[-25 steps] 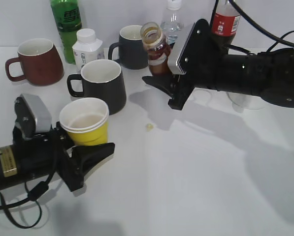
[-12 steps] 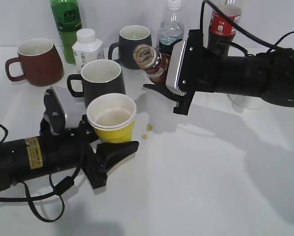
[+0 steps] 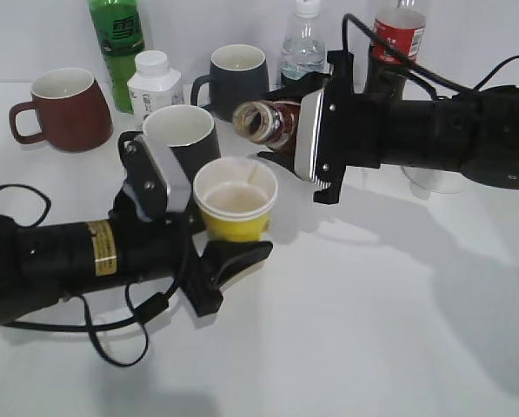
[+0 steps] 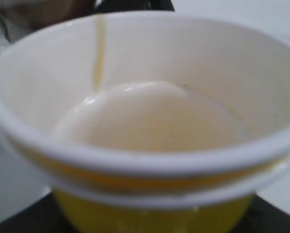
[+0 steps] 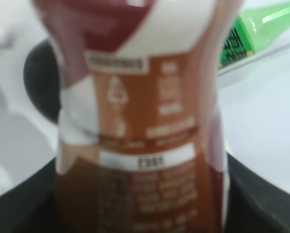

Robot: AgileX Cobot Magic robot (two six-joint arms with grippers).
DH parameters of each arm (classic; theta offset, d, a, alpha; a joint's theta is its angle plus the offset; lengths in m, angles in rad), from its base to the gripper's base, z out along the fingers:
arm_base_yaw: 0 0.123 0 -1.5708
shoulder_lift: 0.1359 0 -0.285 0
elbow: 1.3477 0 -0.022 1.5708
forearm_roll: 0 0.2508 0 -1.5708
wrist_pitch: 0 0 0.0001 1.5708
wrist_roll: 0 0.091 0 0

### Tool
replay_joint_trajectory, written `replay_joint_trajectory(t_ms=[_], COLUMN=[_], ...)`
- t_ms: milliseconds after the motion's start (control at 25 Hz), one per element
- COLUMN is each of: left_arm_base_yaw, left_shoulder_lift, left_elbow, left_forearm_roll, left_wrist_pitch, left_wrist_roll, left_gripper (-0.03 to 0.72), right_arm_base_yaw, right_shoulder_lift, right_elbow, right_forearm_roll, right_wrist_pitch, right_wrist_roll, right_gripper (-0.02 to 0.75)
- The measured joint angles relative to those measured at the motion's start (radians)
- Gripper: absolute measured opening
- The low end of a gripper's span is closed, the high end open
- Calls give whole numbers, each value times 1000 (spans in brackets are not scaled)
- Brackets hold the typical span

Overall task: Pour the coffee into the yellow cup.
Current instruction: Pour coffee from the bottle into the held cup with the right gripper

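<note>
My left gripper [image 3: 229, 234] is shut on the yellow cup [image 3: 235, 200] and holds it up beside the dark mugs. The cup fills the left wrist view [image 4: 149, 145], with pale liquid in its bottom and a thin streak running down its inner wall. My right gripper [image 3: 287, 130] is shut on the open coffee bottle [image 3: 268, 122], tipped nearly flat with its mouth over the cup's rim. No coffee falls from it into the cup. The brown, white and red label fills the right wrist view [image 5: 145, 126]. The jaws show as dark edges at the bottom of both wrist views.
A black mug [image 3: 182, 139] stands just behind the cup, another dark mug [image 3: 237, 80] behind the bottle, a red-brown mug [image 3: 63, 109] at far left. A green bottle [image 3: 117, 43], a white jar [image 3: 154, 82], a water bottle [image 3: 303, 48] and a cola bottle [image 3: 398, 35] stand at the back.
My left gripper has carried the yellow cup right and back until it is under the bottle. My right gripper has tipped the bottle further over, but no coffee streams into the cup.
</note>
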Motion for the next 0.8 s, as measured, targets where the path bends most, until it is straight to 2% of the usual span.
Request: replay_joint_trajectory(t_ms=[240,560,800], left_arm_base_yaw=[-4,-4,-4], left_shoulder_lift=[1,1,1], left_elbow=[-41,-43,-43], left_forearm_roll=[0,1,1], left_wrist_pitch=[24,31,32], left_wrist_roll=[-4,-4,-4], left_gripper=[445,445,445], right_arm_base_yaw=[0,0,0], right_shoulder_lift=[0,0,0], right_elbow=[0,0,0], right_forearm_roll=[6,81,94], right_wrist_pitch=[4,7,8], right_wrist_roll=[-113,-283,-374], right_gripper=[503,503,503])
